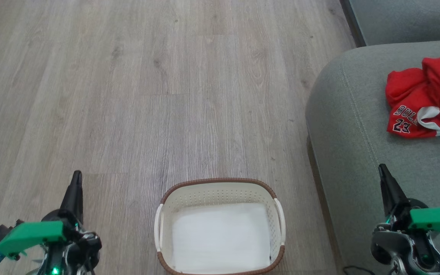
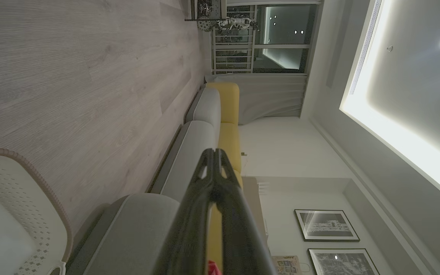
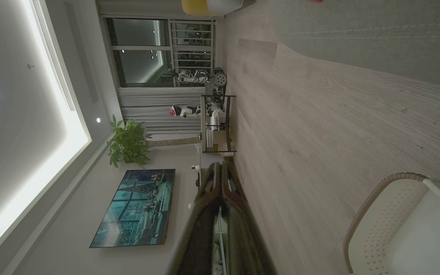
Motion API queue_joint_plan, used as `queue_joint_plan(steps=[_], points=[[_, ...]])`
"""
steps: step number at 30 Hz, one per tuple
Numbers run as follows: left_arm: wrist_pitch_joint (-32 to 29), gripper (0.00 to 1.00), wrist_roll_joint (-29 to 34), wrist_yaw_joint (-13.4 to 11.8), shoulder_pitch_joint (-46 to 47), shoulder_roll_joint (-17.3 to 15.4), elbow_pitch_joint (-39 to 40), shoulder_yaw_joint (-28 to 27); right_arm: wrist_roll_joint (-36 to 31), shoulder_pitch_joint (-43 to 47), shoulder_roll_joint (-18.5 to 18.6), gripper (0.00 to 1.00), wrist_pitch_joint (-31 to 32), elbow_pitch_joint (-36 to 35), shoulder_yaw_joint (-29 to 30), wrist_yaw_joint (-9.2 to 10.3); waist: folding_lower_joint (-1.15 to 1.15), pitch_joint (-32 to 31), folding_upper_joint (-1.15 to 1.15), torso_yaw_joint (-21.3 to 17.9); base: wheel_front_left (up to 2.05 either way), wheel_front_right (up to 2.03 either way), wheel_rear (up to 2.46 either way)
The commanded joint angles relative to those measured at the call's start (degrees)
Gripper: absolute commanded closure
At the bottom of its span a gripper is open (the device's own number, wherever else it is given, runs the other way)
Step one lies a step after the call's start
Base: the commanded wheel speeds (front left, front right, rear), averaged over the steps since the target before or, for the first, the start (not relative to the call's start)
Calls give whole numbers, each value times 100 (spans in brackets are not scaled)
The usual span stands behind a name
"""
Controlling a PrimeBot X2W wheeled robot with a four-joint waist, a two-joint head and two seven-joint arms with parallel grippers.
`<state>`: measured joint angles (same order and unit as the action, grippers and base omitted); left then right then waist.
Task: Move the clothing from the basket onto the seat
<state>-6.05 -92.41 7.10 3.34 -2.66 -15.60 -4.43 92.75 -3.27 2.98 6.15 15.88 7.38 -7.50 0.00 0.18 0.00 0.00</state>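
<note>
Clothing [image 1: 434, 88] piled on seat [image 1: 350, 145]; basket [image 1: 220, 193] w/ white sheet [image 1: 220, 236] inside

The wood floor [image 1: 166, 95] was pale grey w/ long planks. The basket [image 1: 220, 180] sat right on it, at the bottom middle of the head view. A flat white sheet [image 1: 220, 236] lay in the basket's bottom. The big grey seat [image 1: 350, 133] stood on the floor near the basket's right side, not touching it. The red clothing [image 1: 426, 99] lay bunched on the seat, w/ "BULLS 23" showing.
</note>
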Motion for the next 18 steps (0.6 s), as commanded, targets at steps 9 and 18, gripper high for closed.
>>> queue_joint_plan(steps=[9,18], points=[[-47,100,28,39,286,-23,155,-213,-57,-292,-5,100,32,-185,-88,1,0,0,0,0,0,0,0],[-47,100,28,39,286,-23,155,-213,-58,-292,-5,100,33,-185,-87,1,0,0,0,0,0,0,0]])
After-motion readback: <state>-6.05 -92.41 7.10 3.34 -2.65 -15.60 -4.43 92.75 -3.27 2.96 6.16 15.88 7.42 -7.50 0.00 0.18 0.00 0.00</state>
